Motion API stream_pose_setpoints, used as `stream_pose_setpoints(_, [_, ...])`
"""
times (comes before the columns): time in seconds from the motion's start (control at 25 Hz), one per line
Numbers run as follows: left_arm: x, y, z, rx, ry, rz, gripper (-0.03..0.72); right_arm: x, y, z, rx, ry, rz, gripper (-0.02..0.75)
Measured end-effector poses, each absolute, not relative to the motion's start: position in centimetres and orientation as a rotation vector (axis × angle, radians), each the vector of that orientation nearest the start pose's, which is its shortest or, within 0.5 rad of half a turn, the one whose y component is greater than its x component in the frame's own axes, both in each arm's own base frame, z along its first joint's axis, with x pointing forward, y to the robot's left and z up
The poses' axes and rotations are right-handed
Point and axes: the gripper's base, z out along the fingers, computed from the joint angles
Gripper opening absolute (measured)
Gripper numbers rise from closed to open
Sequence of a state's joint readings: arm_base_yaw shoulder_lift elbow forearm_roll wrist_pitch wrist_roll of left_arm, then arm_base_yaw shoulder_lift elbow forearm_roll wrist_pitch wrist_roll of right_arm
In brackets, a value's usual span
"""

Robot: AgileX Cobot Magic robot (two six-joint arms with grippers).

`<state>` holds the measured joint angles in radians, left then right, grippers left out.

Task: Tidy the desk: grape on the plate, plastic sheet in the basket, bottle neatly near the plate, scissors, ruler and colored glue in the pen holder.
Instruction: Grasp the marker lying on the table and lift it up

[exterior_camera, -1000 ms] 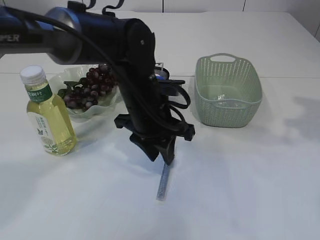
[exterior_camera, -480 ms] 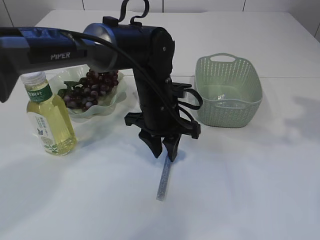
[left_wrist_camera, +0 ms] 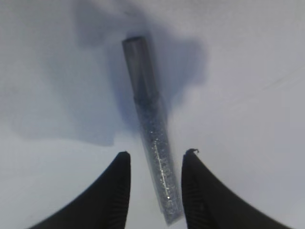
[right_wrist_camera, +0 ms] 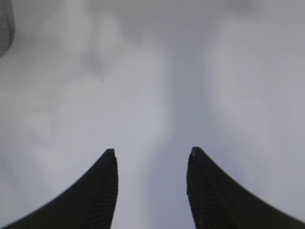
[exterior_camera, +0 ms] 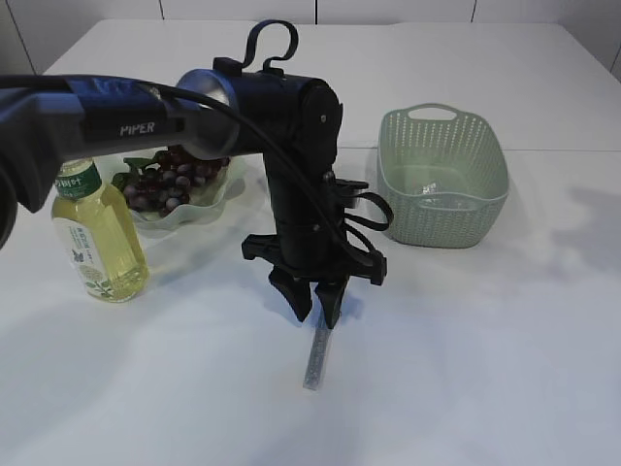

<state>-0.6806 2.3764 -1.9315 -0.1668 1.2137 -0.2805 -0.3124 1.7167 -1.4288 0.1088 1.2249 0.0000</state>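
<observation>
Left wrist view shows the left gripper (left_wrist_camera: 156, 157) with its jaws parted to a moderate gap, one finger on either side of the colored glue (left_wrist_camera: 153, 138), a slim grey glittery tube lying flat on the white table (left_wrist_camera: 248, 95); whether the fingers (left_wrist_camera: 116, 191) actually touch the tube cannot be told, and it is not lifted. The tube has a darker capped end pointing away from the camera and a sparkly, translucent body with a thin pale line along it (its near end runs slightly toward the right finger). In the exterior view the same gripper (exterior_camera: 317, 309) points straight down over the far end of the glue (exterior_camera: 315, 357), which lies near the middle of the table. The right gripper (right_wrist_camera: 151, 157) stands open over bare table, holding nothing. Far left are the bottle (exterior_camera: 95, 233) and the plate (exterior_camera: 209, 199) with grapes (exterior_camera: 160, 183); the basket (exterior_camera: 441, 175) sits far right.
</observation>
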Motion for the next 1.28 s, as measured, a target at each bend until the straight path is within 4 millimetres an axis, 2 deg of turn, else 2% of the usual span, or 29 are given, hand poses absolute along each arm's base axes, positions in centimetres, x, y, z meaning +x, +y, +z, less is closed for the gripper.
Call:
stream_pose_setpoints(0.76, [35.8, -31.1, 11.2, 0.532, 3.208, -0.225, 0.267, 32.9, -9.6, 27.9, 0.507, 2.936, 0.121, 0.379])
stream_pose_setpoints(1.12, [35.6, -31.4, 10.9, 0.541, 3.214, -0.22, 0.267, 32.9, -9.6, 27.9, 0.499, 2.937, 0.12, 0.379])
stream_pose_setpoints(1.28, [35.7, -31.3, 10.9, 0.547, 3.21, -0.208, 0.218, 32.9, -9.6, 27.9, 0.493, 2.938, 0.12, 0.379])
